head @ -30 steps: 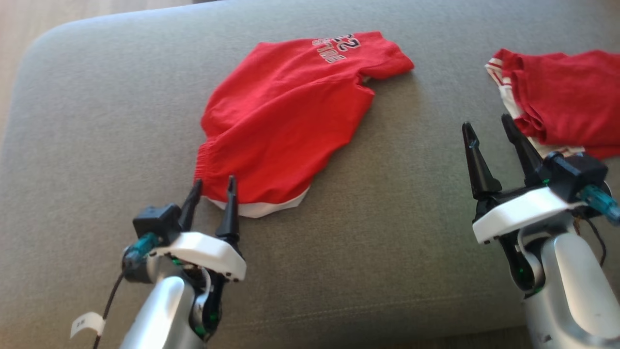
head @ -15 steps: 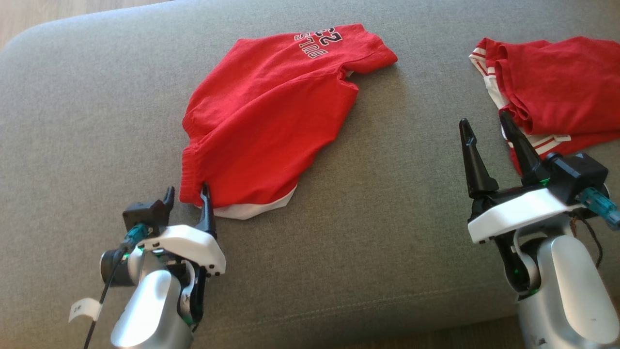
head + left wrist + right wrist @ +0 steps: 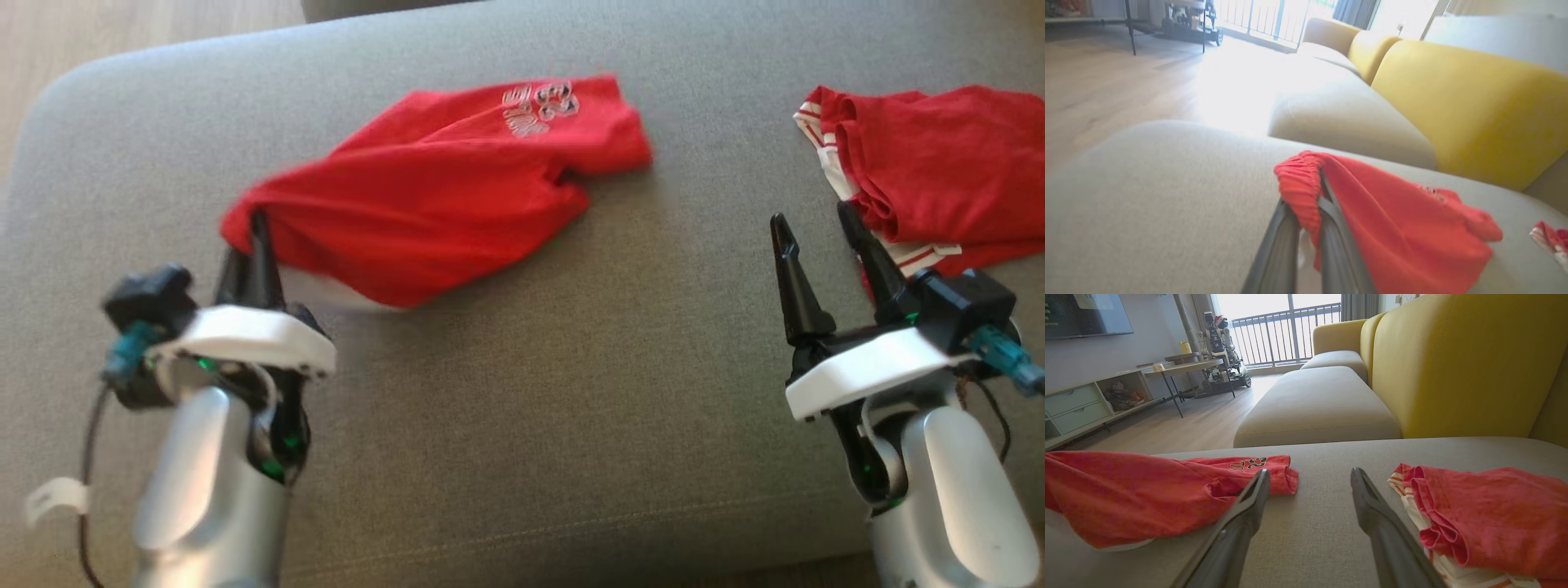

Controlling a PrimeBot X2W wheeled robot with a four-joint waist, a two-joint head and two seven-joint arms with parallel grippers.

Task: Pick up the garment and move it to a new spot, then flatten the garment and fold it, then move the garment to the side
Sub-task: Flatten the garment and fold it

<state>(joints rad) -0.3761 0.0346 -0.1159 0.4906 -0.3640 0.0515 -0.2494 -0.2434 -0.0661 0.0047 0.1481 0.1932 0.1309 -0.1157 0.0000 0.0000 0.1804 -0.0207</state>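
Seemingly only the pickup is underway: the left claw (image 3: 245,241) pinches the waistband of the red cotton shorts (image 3: 441,196), raised centre-left above the grey fabric sofa cushion (image 3: 571,392), while the right claw (image 3: 811,216) gapes wide and empty, so moving, flattening and folding remain.

garment (image 3: 441,192): blurred in the head view; cut by the left edge at 9 o'clock in the right wrist view.
print (image 3: 535,106): smeared at 12 o'clock on the garment, unreadable from the head.
left tool (image 3: 247,245): blurred; tips buried in the garment's gathered edge.
second red garment (image 3: 939,163): at 2 o'clock, cut by the right edge; kind unclear.
cable tag (image 3: 53,500): at 8 o'clock, too blurred to read.
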